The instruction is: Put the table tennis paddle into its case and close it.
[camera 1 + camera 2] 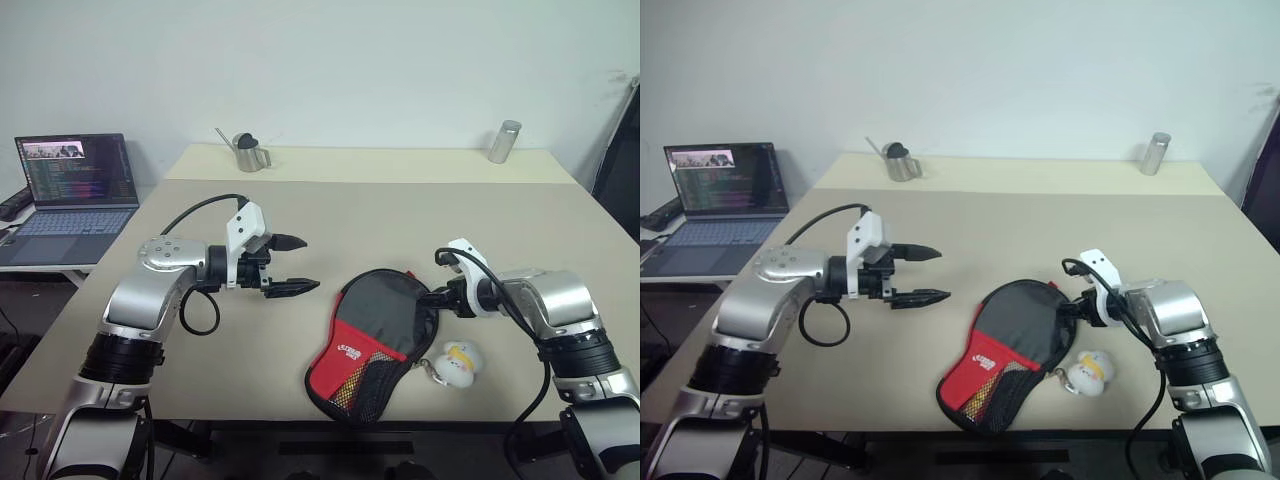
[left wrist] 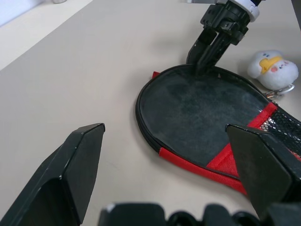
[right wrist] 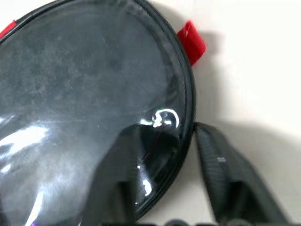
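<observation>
Head views: case (image 1: 375, 335) lies flat near the desk (image 1: 300, 215) front edge, a bit right of centre, round end far, red panel and mesh pocket near. Table tennis paddle not seen loose anywhere, so prob already inside, can't confirm. Left pincer (image 1: 292, 265) hovers left of the case, wide open, empty. Right pincer (image 1: 432, 297) sits at the case's far-right rim; plush duck keychain (image 1: 455, 363) just right of the case. Left wrist view: right pincer's tips nearly together, pressing on the rim. Right wrist view: one finger over the black panel, one outside the edge, straddling the zip line by the red tab (image 3: 192, 41). Grip on a zip pull can't be told. Judgement: insertion likely done, zipping left.
</observation>
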You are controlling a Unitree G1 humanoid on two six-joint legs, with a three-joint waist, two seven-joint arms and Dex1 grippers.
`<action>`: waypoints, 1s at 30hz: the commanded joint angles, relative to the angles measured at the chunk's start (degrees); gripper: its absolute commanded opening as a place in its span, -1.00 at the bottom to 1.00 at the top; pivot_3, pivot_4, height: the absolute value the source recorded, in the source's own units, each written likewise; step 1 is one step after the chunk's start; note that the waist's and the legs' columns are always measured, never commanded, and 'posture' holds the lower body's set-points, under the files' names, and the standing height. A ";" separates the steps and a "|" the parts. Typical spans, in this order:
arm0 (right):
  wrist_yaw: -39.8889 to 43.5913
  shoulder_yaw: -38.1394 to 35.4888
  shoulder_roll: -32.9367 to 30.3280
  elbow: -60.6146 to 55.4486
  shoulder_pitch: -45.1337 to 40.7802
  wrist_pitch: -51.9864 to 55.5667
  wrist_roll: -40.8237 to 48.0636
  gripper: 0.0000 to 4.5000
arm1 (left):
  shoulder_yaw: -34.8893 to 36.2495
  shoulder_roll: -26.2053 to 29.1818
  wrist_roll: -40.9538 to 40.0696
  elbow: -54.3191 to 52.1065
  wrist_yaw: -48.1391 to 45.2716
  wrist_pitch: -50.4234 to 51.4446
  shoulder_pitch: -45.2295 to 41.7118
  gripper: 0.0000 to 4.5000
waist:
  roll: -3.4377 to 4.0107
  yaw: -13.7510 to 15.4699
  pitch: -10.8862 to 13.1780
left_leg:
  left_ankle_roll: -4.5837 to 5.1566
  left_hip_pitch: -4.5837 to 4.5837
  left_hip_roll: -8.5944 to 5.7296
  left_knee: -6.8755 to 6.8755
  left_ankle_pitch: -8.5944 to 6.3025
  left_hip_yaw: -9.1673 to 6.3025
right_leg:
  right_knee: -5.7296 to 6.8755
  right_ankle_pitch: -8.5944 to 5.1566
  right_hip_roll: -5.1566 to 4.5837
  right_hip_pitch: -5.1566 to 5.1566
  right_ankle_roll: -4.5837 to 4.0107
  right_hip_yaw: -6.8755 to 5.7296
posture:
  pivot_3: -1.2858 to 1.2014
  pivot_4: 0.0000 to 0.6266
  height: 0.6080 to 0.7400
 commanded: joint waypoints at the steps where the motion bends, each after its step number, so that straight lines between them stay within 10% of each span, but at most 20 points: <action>1: 0.85 3.58 -1.10 2.78 -3.74 -9.30 -2.69 -0.80 | 0.25 -0.04 0.25 -0.22 1.03 0.02 -1.20 1.00 | 0.00 -0.55 0.00 | 0.00 0.03 0.00 0.00 0.00 0.04 | 0.02 0.00 0.00 0.00 0.00 0.02 | 0.03 -0.52 1.00; 18: 10.02 16.25 6.50 36.37 -19.53 -59.10 -17.80 -0.97 | -0.71 -0.59 1.65 0.07 2.79 -0.42 -1.71 1.00 | 0.00 -1.39 0.00 | -0.01 0.10 0.02 -0.02 0.00 0.09 | 0.01 0.02 0.04 -0.01 -0.01 0.05 | 0.03 -0.52 1.00; 30: 11.01 13.55 8.57 45.91 -22.83 -60.19 -19.96 -0.72 | -2.44 -2.97 1.91 -1.92 3.86 0.34 -1.60 1.00 | 0.01 -1.37 0.00 | -0.02 0.11 0.01 -0.02 0.01 0.06 | 0.02 0.02 0.05 0.00 -0.01 0.05 | 0.03 -0.52 1.00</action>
